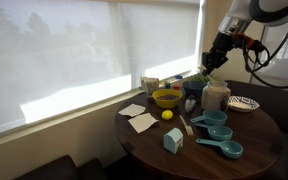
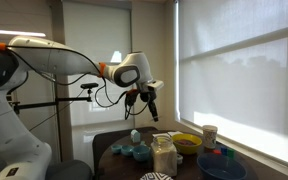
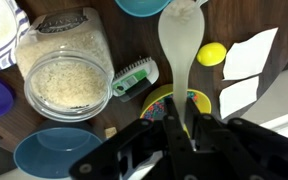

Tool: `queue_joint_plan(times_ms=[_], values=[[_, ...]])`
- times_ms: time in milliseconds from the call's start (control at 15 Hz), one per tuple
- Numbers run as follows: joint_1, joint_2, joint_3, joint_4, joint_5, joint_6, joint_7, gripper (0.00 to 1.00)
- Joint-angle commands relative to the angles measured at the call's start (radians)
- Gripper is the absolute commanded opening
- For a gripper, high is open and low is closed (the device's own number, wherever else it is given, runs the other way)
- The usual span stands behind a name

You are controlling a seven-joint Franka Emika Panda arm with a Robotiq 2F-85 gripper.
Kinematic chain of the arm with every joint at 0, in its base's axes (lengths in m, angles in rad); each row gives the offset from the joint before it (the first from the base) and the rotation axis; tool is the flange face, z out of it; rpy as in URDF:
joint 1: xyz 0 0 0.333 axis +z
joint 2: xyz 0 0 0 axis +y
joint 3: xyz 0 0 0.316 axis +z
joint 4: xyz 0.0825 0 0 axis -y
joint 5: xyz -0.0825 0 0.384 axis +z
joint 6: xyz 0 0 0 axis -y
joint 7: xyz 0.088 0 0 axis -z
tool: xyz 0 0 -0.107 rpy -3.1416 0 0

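Note:
My gripper (image 3: 192,128) is shut on the handle of a white plastic spoon (image 3: 180,40), whose bowl points away from me in the wrist view. Behind it in that view sits a yellow bowl (image 3: 162,104) of coloured beads, with a small yellow lemon (image 3: 212,54) beside the spoon. In both exterior views the gripper (image 1: 213,63) (image 2: 150,104) hangs well above the round dark table (image 1: 259,140). A glass jar of rice (image 3: 64,75) (image 1: 216,96) (image 2: 164,155) stands close by.
Blue measuring cups (image 1: 217,131) lie near the table's front. Two white napkins (image 1: 139,118) (image 3: 249,55) sit by the window side. Also on the table: a blue bowl (image 3: 52,152), a striped plate (image 1: 244,103), a paper cup (image 1: 151,85), a pale blue carton (image 1: 173,141) and a green-and-white brush (image 3: 134,76).

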Motion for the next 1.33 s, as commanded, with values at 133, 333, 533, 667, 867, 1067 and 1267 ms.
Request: queue_joint_plan(times_ms=[133,333,533,667,867,1067,1267], values=[[0.006,-0.001,0.014,-0.01,0.002,-0.003,-0.006,0.13],[0.006,-0.001,0.013,-0.01,0.002,-0.003,-0.011,0.13],[0.025,-0.007,0.022,-0.039,0.018,0.013,-0.025,0.03],[0.042,-0.019,0.036,-0.074,0.025,0.035,-0.025,0.03],[0.069,-0.031,0.063,-0.121,0.021,0.065,-0.026,0.03],[0.099,-0.033,0.082,-0.178,0.029,0.141,-0.042,0.03],[0.13,-0.032,0.093,-0.248,0.044,0.252,-0.053,0.03]])
